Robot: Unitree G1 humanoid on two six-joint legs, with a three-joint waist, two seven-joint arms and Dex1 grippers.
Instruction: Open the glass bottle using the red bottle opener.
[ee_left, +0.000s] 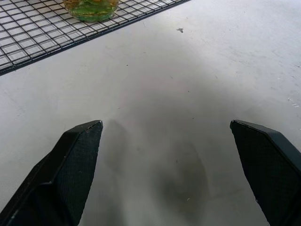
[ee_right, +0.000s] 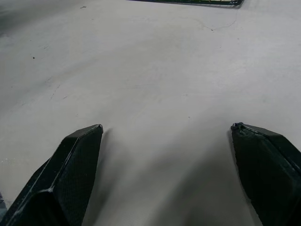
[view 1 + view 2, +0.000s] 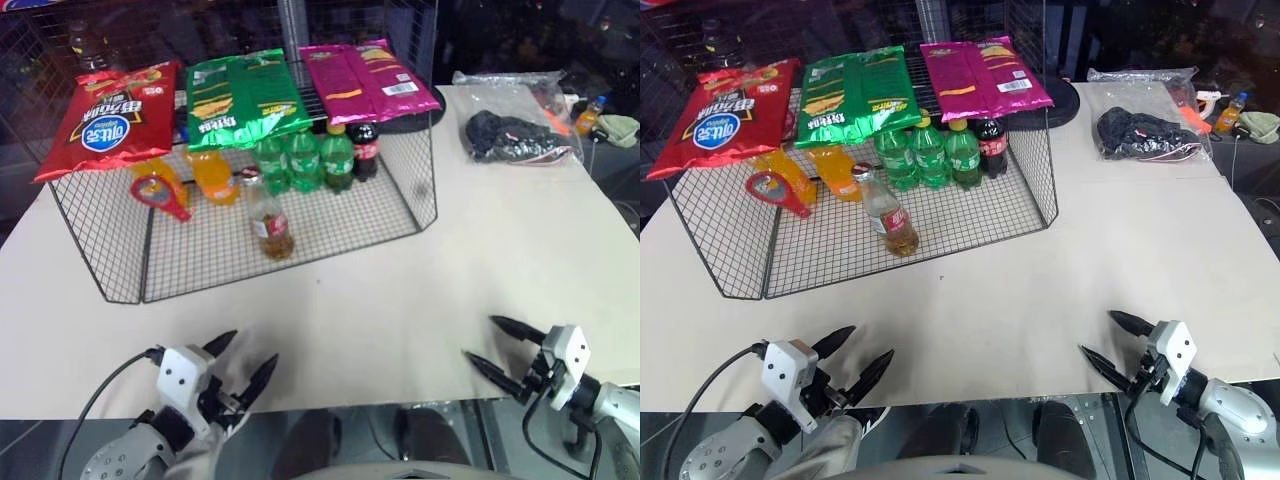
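Observation:
The glass bottle [image 3: 270, 222], clear with amber liquid and a red-and-white label, stands upright on the wire rack floor [image 3: 330, 232], near its front edge. The red bottle opener [image 3: 160, 195] hangs at the rack's left part, loop head up. My left gripper [image 3: 245, 360] hovers open over the table's near left edge, well short of the rack. My right gripper [image 3: 482, 342] stands open at the near right edge, empty. The bottle's base [image 1: 91, 8] shows beyond my left fingers [image 1: 77, 155].
Green soda bottles [image 3: 305, 160], a dark cola bottle [image 3: 364, 150] and orange bottles [image 3: 215, 175] stand at the rack's back. Snack bags [image 3: 110, 115] lie on the rack's top. A plastic bag with dark contents [image 3: 515, 135] sits at the back right of the beige table [image 3: 480, 250].

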